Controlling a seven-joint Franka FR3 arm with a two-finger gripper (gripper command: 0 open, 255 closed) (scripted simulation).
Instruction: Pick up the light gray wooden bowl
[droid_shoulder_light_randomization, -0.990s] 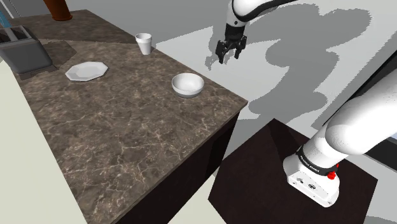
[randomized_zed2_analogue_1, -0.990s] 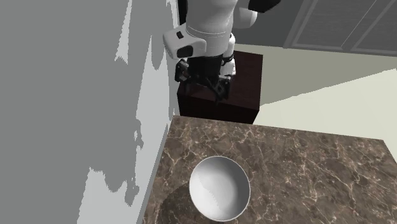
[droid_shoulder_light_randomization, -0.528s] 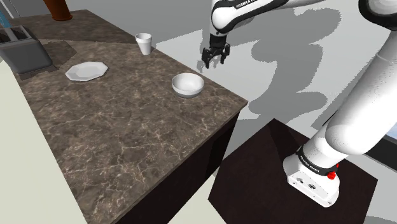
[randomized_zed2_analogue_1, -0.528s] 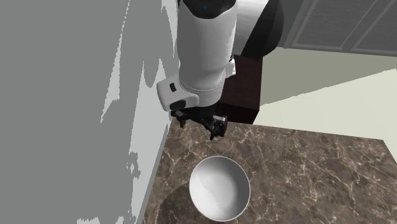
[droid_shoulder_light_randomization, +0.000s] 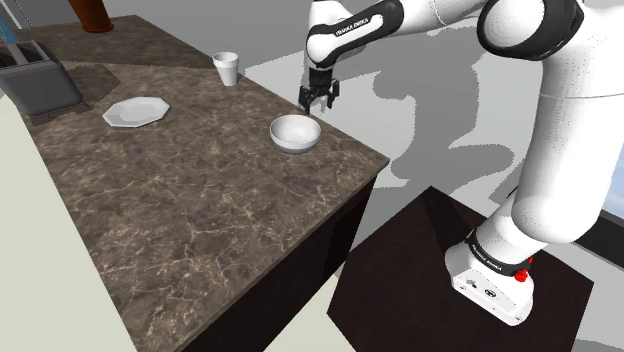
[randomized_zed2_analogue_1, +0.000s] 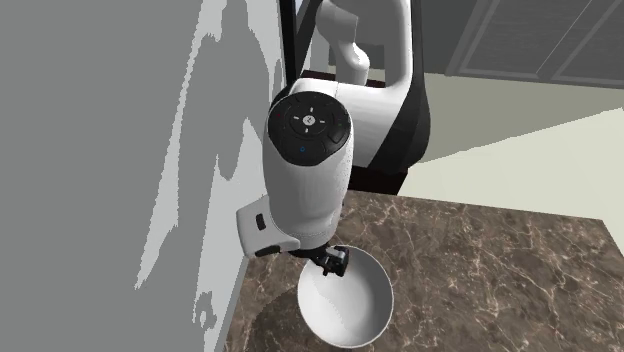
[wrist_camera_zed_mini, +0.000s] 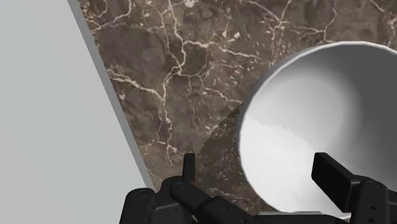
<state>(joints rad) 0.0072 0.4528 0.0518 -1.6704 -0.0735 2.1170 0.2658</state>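
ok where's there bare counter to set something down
The widest bare stretch of the marbled counter runs from the plate and white bowl toward the shoulder view's lower left. A narrower gap lies between plate and bowl. Crowded: the bowl's corner, under the open gripper.

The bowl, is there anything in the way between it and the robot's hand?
No, nothing visible is in the way. The open hand hovers right over the rim of the white bowl, with only air between. The cup and plate sit farther along the counter, away from both.
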